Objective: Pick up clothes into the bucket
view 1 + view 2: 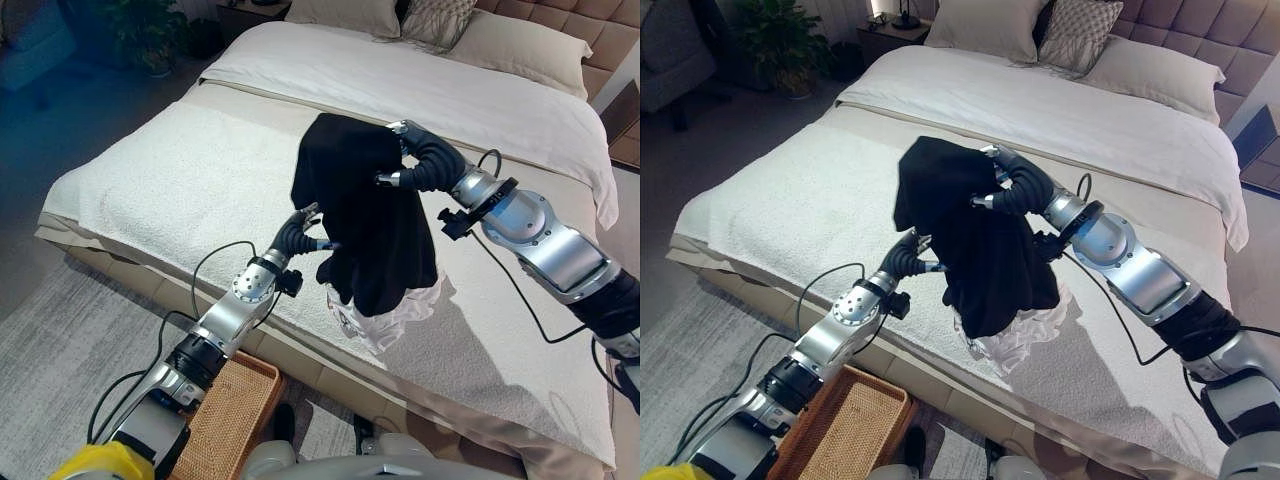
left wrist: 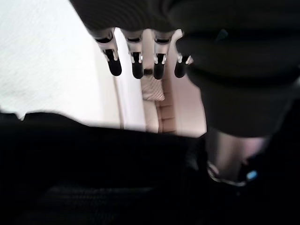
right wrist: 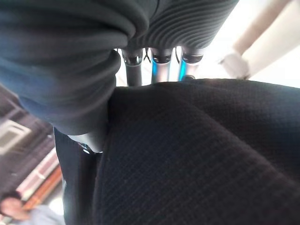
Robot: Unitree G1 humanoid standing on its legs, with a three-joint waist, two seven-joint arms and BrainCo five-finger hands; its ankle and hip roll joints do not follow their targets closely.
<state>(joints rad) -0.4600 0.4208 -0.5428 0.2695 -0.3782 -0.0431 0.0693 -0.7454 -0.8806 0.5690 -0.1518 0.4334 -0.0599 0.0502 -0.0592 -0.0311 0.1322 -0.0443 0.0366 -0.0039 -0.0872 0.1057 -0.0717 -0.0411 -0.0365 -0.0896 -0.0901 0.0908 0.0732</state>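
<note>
A black garment (image 1: pixel 360 220) hangs in the air above the bed's near edge. My right hand (image 1: pixel 425 165) is shut on its top, and the cloth (image 3: pixel 211 154) lies between thumb and fingers. A white frilly cloth (image 1: pixel 395 318) shows under the garment's lower hem; I cannot tell whether it hangs with it or lies on the bed. My left hand (image 1: pixel 297 236) is at the garment's lower left side, with straight fingers (image 2: pixel 136 65) just above the black cloth (image 2: pixel 93 178). A woven basket (image 1: pixel 235 415) stands on the floor below my left arm.
The bed (image 1: pixel 180 190) has a cream textured cover and pillows (image 1: pixel 440 20) at its head. A potted plant (image 1: pixel 150 35) stands at the far left. There is a grey rug (image 1: pixel 60 340) by the basket. A person (image 3: pixel 18 211) shows at the edge of the right wrist view.
</note>
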